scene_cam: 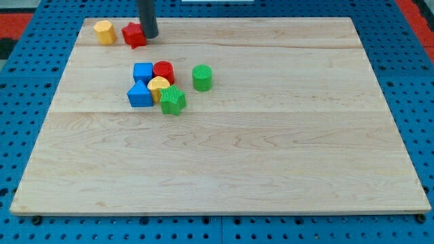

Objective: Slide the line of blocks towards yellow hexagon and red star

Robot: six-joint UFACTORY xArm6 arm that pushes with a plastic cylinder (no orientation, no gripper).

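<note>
At upper left, my tip (149, 36) touches the red star block (134, 34) beside the yellow hexagon block (104, 32); the clustered blocks lie below it, toward the view's bottom; no fingers exist.

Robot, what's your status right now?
My tip beside red star block, near yellow hexagon block. Block cluster lower, untouched. Green cylinder block apart.

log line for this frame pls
tip touching red star | yellow hexagon left | cluster near blue cube unmoved
</note>
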